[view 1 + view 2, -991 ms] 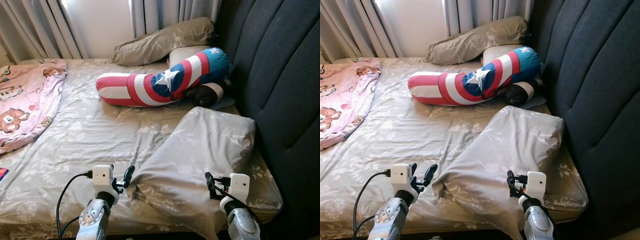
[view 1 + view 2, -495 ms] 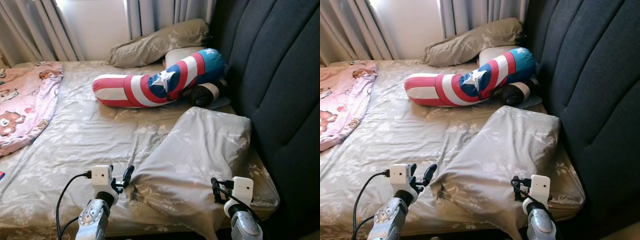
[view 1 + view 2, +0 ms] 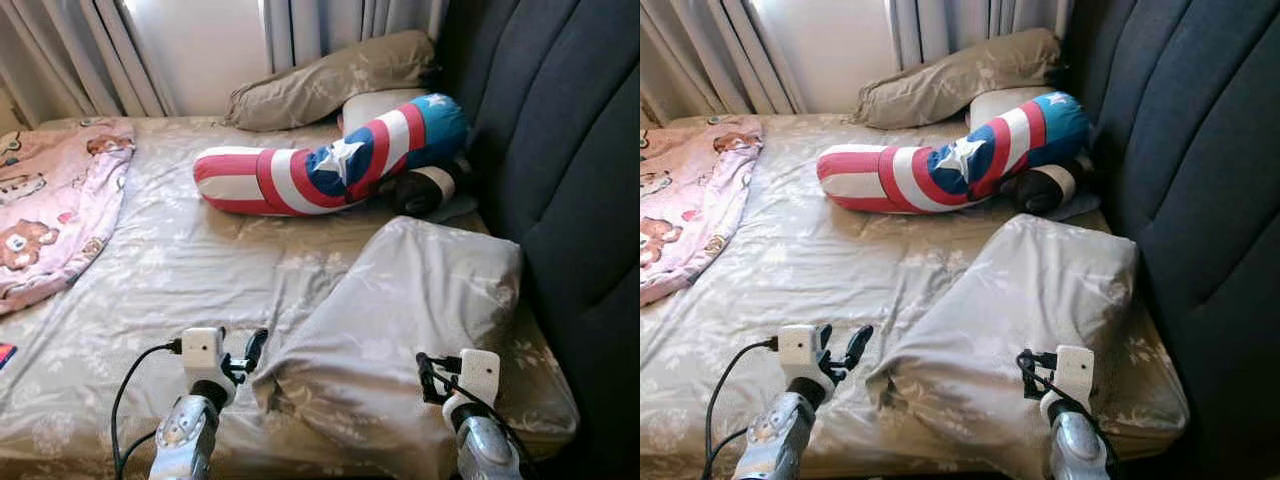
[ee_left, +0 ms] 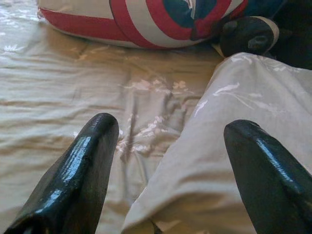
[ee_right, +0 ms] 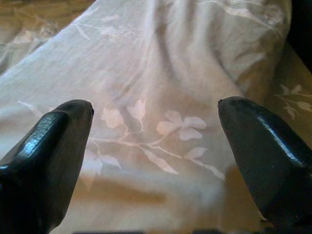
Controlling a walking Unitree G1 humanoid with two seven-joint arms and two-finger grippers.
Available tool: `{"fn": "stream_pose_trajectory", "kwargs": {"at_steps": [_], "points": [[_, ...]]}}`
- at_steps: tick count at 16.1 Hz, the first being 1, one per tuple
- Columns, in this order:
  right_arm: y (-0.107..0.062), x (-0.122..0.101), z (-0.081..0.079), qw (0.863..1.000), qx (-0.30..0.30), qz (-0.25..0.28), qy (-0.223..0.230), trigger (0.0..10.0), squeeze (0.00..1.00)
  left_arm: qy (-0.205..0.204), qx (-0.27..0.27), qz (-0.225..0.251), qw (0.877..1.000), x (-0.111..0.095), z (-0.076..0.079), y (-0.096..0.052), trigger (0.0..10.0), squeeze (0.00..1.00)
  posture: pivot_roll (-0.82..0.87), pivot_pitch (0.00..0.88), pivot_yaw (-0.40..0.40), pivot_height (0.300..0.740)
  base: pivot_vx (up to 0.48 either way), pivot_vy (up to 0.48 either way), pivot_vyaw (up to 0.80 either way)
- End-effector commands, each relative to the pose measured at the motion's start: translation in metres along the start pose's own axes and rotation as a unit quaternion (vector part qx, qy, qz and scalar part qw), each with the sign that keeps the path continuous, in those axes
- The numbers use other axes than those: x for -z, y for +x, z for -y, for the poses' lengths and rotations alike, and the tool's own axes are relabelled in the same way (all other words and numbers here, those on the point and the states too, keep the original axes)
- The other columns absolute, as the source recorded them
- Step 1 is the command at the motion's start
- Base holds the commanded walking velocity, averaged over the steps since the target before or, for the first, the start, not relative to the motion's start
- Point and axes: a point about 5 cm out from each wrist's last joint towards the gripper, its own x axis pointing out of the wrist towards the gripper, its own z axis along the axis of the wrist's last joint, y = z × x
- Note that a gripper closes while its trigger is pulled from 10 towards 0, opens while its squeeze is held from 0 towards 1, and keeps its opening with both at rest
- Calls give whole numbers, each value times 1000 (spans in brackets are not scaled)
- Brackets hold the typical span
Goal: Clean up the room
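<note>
Pillow (image 3: pixel 420 300) – grey floral; bolster (image 3: pixel 330 165) – red-white stripes, blue, star; blanket (image 3: pixel 50 200) – pink, bears.

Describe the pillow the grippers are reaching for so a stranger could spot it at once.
On the bed, against the dark padded headboard, the near pillow lies closest to the near side edge. Its pale grey floral case matches the sheet, unlike the red, white and blue striped bolster behind it.

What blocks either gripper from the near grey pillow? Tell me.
Nothing visible. The grey pillow lies directly ahead of both open grippers: the left gripper sits at its near left corner, the right gripper over its near right edge, no object between.
</note>
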Motion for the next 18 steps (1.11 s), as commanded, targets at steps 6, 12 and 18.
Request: {"fn": "stream_pose_trajectory", "kwargs": {"at_steps": [6, 12, 18], "points": [[12, 0, 7, 994, 53, -60, 73, 10000, 1000, 9, 7, -1, 1000, -2, -2, -4, 10000, 0, 10, 49, 23, 661, 0, 0, 0], [16, -2, 5, 985, 64, -76, 141, 10000, 1000, 26, 6, 3, 1000, -9, -16, -17, 10000, 0, 65, 92, 60, 661, 0, 0, 0], [13, 5, 8, 980, 81, -90, 158, 10000, 0, 36, 9, 1, 999, -14, -20, -39, 10000, 0, 106, 136, 69, 661, 0, 0, 0]]}}
